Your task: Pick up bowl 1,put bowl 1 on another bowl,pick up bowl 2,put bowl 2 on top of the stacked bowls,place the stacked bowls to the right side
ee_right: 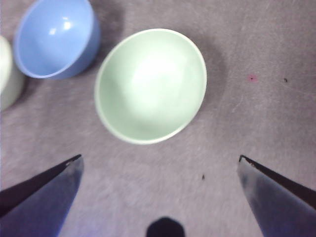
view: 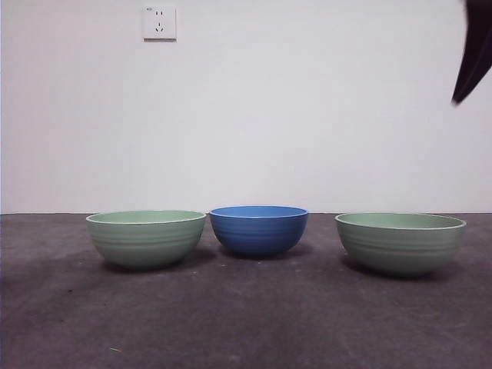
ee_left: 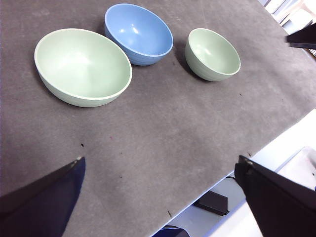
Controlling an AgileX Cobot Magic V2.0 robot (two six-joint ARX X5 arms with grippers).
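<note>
Three ribbed bowls stand in a row on the dark table, none stacked. The blue bowl (view: 259,229) (ee_left: 139,32) (ee_right: 56,37) is in the middle. One pale green bowl (view: 146,237) (ee_left: 81,66) sits just left of it, almost touching. The other pale green bowl (view: 400,242) (ee_left: 212,53) (ee_right: 150,85) stands apart on the right. My right gripper (ee_right: 160,158) hovers open high above that right bowl, holding nothing; its dark tip (view: 473,54) shows at the front view's top right corner. My left gripper (ee_left: 160,159) is open and empty, well back from the left bowl.
The dark grey table (view: 246,323) ends at a near edge in the left wrist view, with white floor and a black object (ee_left: 212,201) beyond it. A white wall with a socket (view: 159,23) stands behind the bowls.
</note>
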